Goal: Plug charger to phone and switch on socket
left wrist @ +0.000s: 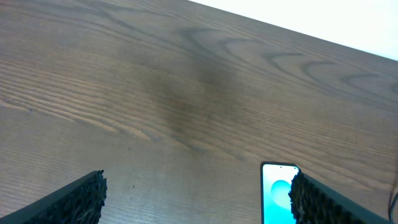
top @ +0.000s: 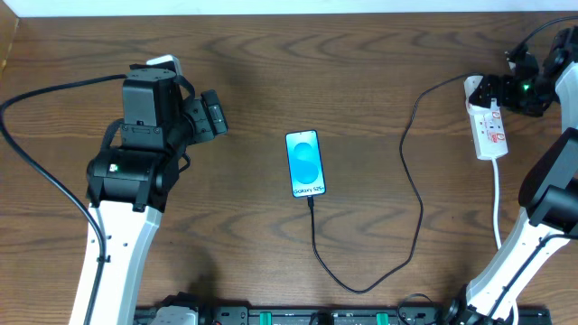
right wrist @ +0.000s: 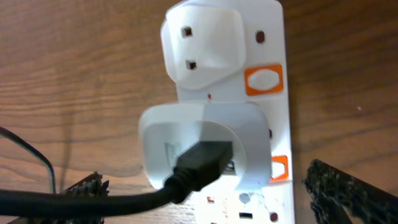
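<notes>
Your phone (top: 305, 164) lies flat and screen-up on the wooden table (top: 271, 72), its blue display lit. The charger (top: 420, 208) is already in it. The small black tip (top: 310, 202) sits at the phone's lower edge, just under the "Galaxy S25+" lettering. From there the thin black cable drops away, loops round to the phone's right and climbs to the socket (top: 490, 126).

That white strip lies well apart from the phone on its right, roughly parallel to it, with its own white cord (top: 498, 203) trailing down. In the right wrist view the charger's white plug head (right wrist: 161, 143) is seated in the strip, with the black cable end pushed into its face. Further along the strip sits another white fitting (right wrist: 199, 43). Two orange-red switches (right wrist: 263, 79) line the strip's edge, and you cannot tell from here whether either one is on.

Your right gripper (right wrist: 205, 180) hovers over the end of the strip further from the cord. Its jaws are spread wide and hold nothing, with one dark finger either side of the plug head. Whether they touch the strip is unclear.

Your left gripper (left wrist: 198, 183) is off the phone's left side, near its top end. It is also splayed wide and empty, over bare wood.
</notes>
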`<state>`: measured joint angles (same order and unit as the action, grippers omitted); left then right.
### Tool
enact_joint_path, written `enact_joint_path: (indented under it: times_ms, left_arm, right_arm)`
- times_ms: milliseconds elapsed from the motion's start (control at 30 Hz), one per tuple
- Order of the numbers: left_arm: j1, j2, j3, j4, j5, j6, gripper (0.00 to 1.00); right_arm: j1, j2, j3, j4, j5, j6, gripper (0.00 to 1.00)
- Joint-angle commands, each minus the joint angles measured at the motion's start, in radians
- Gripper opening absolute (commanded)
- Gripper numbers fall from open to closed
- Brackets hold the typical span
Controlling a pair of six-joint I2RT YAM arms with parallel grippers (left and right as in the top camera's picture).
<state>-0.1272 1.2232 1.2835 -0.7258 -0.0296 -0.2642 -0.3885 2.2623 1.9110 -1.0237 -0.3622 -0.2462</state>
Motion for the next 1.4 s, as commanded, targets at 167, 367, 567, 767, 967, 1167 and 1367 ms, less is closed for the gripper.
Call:
enact_joint_path:
  times_ms: [167, 367, 567, 767, 967, 1167, 1367]
  left_arm:
    - [0.0, 0.0, 0.016, 0.0, -0.013, 0.009, 0.94]
    - [0.0, -0.001, 0.016, 0.0, -0.013, 0.009, 0.93]
    - [0.0, -0.001, 0.016, 0.0, -0.013, 0.009, 0.93]
    - [0.0, -0.001, 0.016, 0.0, -0.013, 0.009, 0.93]
    - [0.0, -0.001, 0.016, 0.0, -0.013, 0.009, 0.93]
    - [0.0, -0.001, 0.016, 0.0, -0.013, 0.009, 0.94]
    - [0.0, -0.001, 0.016, 0.0, -0.013, 0.009, 0.93]
  right_arm:
    - [0.006, 0.011, -0.076, 0.034, -0.094, 0.006, 0.99]
    - [0.021, 0.011, -0.102, 0.034, -0.105, 0.006, 0.99]
    - [0.04, 0.011, -0.109, 0.037, -0.109, 0.018, 0.99]
    - [0.047, 0.011, -0.109, 0.036, -0.195, 0.04, 0.99]
    - [0.05, 0.011, -0.127, 0.037, -0.229, 0.051, 0.99]
    - [0.05, 0.011, -0.173, 0.056, -0.227, 0.051, 0.99]
    - [0.048, 0.01, -0.155, 0.082, -0.116, 0.066, 0.99]
